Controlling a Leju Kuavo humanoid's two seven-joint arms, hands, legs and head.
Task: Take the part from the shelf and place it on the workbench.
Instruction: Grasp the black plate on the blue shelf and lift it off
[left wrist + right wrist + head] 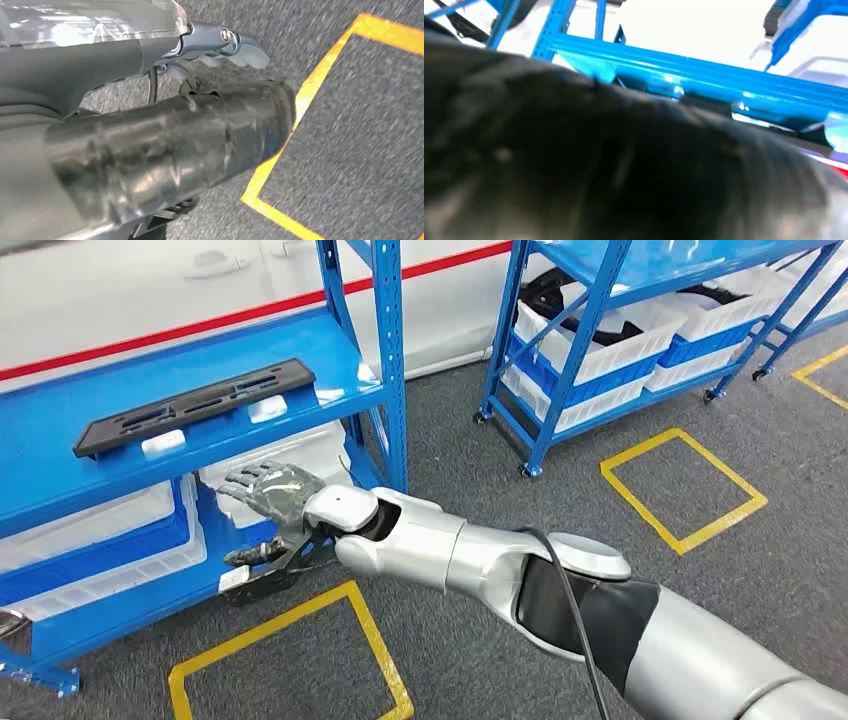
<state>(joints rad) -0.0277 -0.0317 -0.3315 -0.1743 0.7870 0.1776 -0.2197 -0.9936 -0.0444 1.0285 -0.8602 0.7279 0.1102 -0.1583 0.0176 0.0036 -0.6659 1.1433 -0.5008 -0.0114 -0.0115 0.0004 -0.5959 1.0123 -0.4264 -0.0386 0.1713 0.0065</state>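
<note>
A long black slotted part [195, 405] lies flat on the upper board of the blue shelf [60, 470] at the left. My right arm reaches in from the lower right. Its right hand [265, 490] hangs with fingers spread and nothing in them, just below the board's front edge and below the part's right end, in front of a white bin [300, 450]. Close up in the right wrist view, a blue shelf beam [704, 75] runs above the blurred dark hand. My left hand [220, 50] hangs over grey floor, holding nothing.
White and blue bins [100, 540] fill the lower shelf. An upright blue post [392, 360] stands right of the hand. A second blue rack [600, 340] with bins stands at the back right. Yellow tape squares [680, 490] mark the grey floor.
</note>
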